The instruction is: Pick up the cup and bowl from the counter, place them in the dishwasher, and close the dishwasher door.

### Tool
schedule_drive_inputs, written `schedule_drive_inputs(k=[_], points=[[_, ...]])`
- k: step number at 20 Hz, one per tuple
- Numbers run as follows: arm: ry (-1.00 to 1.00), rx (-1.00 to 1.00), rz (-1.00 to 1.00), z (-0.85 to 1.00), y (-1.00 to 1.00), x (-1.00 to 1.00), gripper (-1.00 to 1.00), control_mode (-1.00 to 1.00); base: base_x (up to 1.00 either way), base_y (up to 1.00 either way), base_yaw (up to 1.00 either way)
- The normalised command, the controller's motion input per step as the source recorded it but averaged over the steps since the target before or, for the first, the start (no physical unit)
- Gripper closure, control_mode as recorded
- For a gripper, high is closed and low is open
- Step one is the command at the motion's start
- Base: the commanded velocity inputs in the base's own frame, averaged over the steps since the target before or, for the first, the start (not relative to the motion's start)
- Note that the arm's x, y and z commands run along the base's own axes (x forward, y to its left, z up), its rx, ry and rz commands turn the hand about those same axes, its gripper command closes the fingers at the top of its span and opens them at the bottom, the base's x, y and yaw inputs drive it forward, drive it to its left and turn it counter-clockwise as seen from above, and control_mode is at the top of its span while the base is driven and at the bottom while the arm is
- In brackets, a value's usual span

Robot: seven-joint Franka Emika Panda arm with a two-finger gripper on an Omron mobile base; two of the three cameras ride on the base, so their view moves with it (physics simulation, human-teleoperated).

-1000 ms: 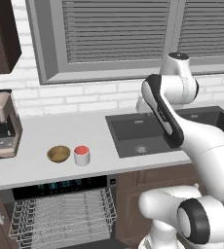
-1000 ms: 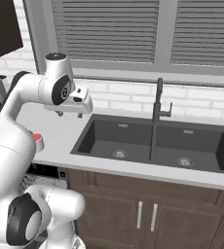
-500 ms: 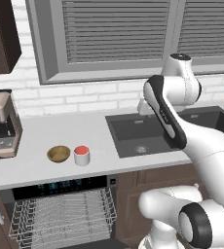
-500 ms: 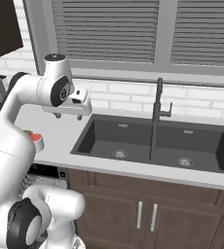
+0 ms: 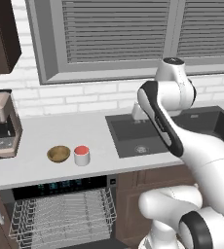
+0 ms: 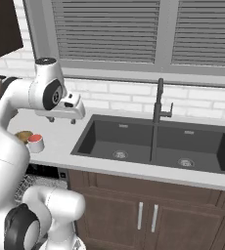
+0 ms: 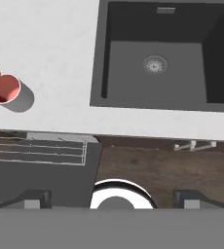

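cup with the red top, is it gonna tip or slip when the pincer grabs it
The cup looks short and about as wide as it is tall, standing upright on the counter, so it probably won't tip easily. Its smooth, straight wall may be a bit slippery. The bowl sits close beside it and could get nudged.

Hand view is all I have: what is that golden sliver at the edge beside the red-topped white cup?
Observer: A small shallow golden-brown bowl, whole on the pale grey-white counter, close beside the red-topped white cup.
Operator: How is the gripper placed relative to them?
Observer: The gripper hangs open, high above the counter by the left rim of the dark grey sink; cup and bowl lie off to the robot's left.
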Motion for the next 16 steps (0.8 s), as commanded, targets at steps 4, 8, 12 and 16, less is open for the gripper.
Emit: schedule_drive_inputs(k=[4,8,12,16], points=[[0.07,-0.07,0.00,-0.15,0.88,0.00,-1.00,-1.00,0.00,0.00,0.00],[0.07,-0.07,0.00,-0.06,0.83,0.04,-1.00,-1.00,0.00,0.00,0.00],[0.17,-0.08,0.00,-0.05,0.70,0.35,-1.00,-1.00,0.00,0.00,0.00],[0.27,-0.03,0.00,-0.29,0.44,0.27,-1.00,-1.00,0.00,0.00,0.00]])
